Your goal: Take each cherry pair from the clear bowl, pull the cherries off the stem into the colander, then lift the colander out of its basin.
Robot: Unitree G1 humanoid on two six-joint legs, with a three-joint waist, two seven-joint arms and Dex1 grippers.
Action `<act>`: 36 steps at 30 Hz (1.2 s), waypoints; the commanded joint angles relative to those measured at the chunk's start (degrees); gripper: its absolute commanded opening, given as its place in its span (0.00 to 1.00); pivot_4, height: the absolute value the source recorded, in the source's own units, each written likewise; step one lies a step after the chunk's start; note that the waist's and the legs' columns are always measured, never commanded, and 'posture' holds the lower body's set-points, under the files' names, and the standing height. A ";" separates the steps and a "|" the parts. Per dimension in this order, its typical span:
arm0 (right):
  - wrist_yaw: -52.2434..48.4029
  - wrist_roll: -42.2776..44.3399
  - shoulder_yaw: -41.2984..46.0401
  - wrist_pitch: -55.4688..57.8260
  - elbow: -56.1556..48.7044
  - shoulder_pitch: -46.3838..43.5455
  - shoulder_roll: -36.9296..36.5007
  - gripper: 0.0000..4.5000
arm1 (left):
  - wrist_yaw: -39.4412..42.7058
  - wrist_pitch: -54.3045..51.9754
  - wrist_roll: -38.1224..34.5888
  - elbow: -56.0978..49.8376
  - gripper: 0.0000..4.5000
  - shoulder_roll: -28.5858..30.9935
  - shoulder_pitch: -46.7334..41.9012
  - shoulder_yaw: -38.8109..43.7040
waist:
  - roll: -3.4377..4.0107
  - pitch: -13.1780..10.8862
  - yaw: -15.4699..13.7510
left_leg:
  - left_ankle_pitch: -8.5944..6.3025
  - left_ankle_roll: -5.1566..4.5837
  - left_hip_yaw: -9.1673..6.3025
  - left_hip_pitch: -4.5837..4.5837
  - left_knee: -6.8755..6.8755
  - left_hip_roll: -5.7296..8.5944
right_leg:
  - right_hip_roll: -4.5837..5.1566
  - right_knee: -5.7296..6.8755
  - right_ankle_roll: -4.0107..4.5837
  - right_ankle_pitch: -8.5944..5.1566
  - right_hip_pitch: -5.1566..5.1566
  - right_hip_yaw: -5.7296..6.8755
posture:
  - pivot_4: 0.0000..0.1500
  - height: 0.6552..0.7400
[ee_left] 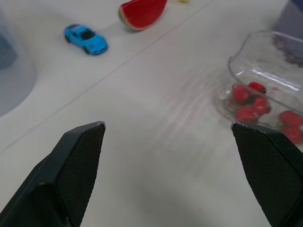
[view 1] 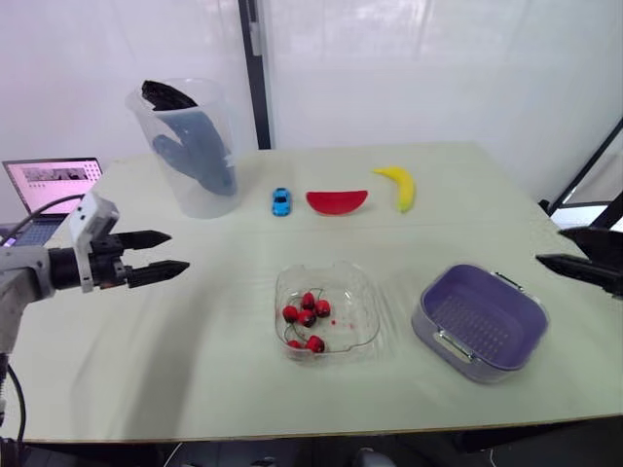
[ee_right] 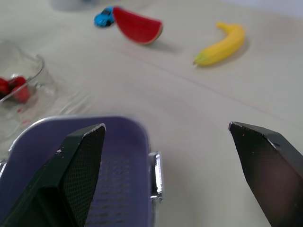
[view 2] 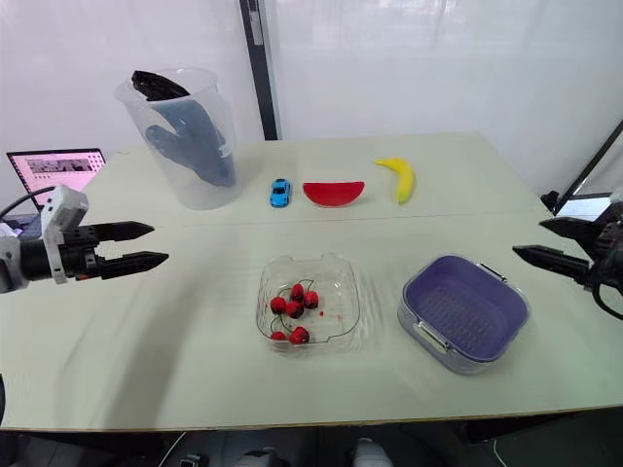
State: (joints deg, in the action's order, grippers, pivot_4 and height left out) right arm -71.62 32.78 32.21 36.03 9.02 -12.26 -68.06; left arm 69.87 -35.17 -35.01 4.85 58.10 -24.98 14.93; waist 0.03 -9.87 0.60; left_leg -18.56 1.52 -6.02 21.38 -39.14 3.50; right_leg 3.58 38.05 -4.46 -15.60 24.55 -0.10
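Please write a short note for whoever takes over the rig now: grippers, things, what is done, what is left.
Left gripper: open, empty, above the table, left of the clear bowl.
Right gripper: open, empty, right of the colander.
Cherries: all in the clear bowl, stems on. The colander is empty and sits in its basin.
Done: nothing yet.
Left: every pair, then lifting the colander out.

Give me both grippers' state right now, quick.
Left gripper: open, empty, left of the clear bowl.
Right gripper: open, empty, right of the colander.
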 commanded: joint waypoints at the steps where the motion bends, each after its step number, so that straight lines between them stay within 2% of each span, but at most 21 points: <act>1: 1.91 3.32 1.65 6.67 -11.83 1.05 -2.35 0.99 | 2.34 -6.25 -8.18 -6.65 1.00 0.08 -1.93 2.43 | 0.00 0.00 0.03 | 0.00 0.00 0.00 0.00 0.00 0.00 | 0.00 0.00 0.00 0.00 0.00 0.00 | 1.00 1.00; 5: 7.29 5.07 -1.35 12.52 -25.59 0.89 -2.42 0.99 | 4.27 -10.81 -13.65 -14.35 1.00 0.43 -0.98 1.06 | 0.00 0.00 0.24 | 0.00 0.00 0.00 -0.01 0.00 -0.02 | -0.01 0.00 0.00 0.00 0.00 -0.01 | 1.00 1.00; 9: 12.14 10.99 -6.57 19.50 -35.34 -4.20 -2.10 0.99 | 4.73 -9.87 -14.24 -18.62 1.00 0.02 0.24 0.41 | -0.01 -0.01 0.09 | 0.00 0.01 0.00 -0.01 0.00 -0.03 | -0.02 0.00 0.00 0.00 0.00 -0.01 | 1.00 1.00; 11: 15.43 14.96 -12.12 25.32 -37.76 -11.47 -1.78 0.99 | 4.69 -8.13 -13.12 -19.32 1.00 -0.26 1.11 0.51 | 0.06 -0.04 0.24 | 0.00 0.01 0.00 -0.02 0.00 -0.03 | -0.02 -0.01 0.00 0.00 0.00 -0.01 | 1.00 1.00; 13: 18.53 17.24 -23.04 35.17 -38.97 -24.30 0.14 0.99 | 5.09 -5.75 -11.50 -19.37 1.00 -0.67 3.06 0.43 | 0.11 -0.07 0.48 | 0.00 0.01 0.03 -0.05 0.00 -0.04 | -0.03 -0.03 0.02 0.00 0.00 -0.04 | 1.00 1.00; 15: 19.86 15.90 -33.22 40.98 -38.84 -35.10 3.04 0.99 | 5.19 -3.75 -10.26 -19.28 1.00 -1.30 4.68 0.01 | 0.09 -0.09 0.55 | 0.01 0.02 0.03 -0.03 0.04 -0.05 | -0.03 -0.06 0.04 0.00 0.02 -0.04 | 1.00 1.00; 17: 20.76 13.90 -42.07 44.38 -35.66 -45.52 9.75 0.99 | 4.37 -1.86 -9.39 -18.97 1.00 -2.66 5.94 -0.05 | 0.09 -0.10 0.56 | 0.01 0.03 0.00 0.01 0.08 -0.08 | -0.06 -0.08 0.05 0.00 0.07 -0.01 | 1.00 1.00; 20: 20.81 10.92 -50.68 45.98 -32.35 -53.10 15.00 0.99 | 2.83 -0.98 -9.25 -19.58 1.00 -3.99 7.79 1.02 | 0.01 -0.12 0.04 | 0.02 0.04 0.02 0.12 0.07 -0.07 | -0.06 -0.07 0.06 0.01 0.20 -0.03 | 1.00 1.00; 22: 20.90 9.14 -54.85 46.71 -31.05 -55.68 16.48 0.99 | 2.16 -1.05 -9.64 -20.44 1.00 -4.26 8.96 1.62 | -0.03 -0.11 -0.43 | 0.12 0.23 -0.07 0.29 0.04 -0.05 | -0.04 -0.11 0.06 0.02 0.29 0.05 | 1.00 1.00; 26: 23.87 3.61 -62.66 44.62 -26.05 -57.06 24.27 0.99 | 0.15 -1.69 -11.24 -23.35 1.00 -4.37 12.11 3.75 | -0.13 -0.05 -0.15 | 0.16 0.29 -0.02 0.83 -0.08 0.03 | 0.05 -0.14 0.04 0.04 0.77 0.02 | 1.00 1.00; 32: 26.09 -2.60 -69.68 42.12 -21.43 -55.83 30.55 0.99 | -2.75 -1.91 -12.40 -25.78 1.00 -4.97 14.12 5.47 | -0.12 -0.05 0.27 | 0.25 0.45 -0.06 0.92 -0.06 0.02 | 0.02 0.01 0.05 0.04 0.94 0.05 | 1.00 1.00; 36: 26.21 -6.40 -73.27 39.88 -19.64 -54.84 32.03 0.99 | -4.21 -1.67 -12.32 -26.40 1.00 -4.99 14.30 5.52 | -0.12 -0.06 0.35 | 0.31 0.55 -0.07 0.90 -0.06 0.01 | 0.00 0.09 0.10 0.07 0.94 0.06 | 1.00 1.00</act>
State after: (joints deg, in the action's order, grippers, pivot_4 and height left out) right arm -45.44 28.09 -40.84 77.04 -10.44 -66.48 -36.49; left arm 66.16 -37.21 -46.83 -20.23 52.80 -10.82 18.83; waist -0.09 -9.92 0.95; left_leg -18.24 2.08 -6.10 22.27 -39.20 3.51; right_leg 3.57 38.15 -4.35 -15.53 25.49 -0.04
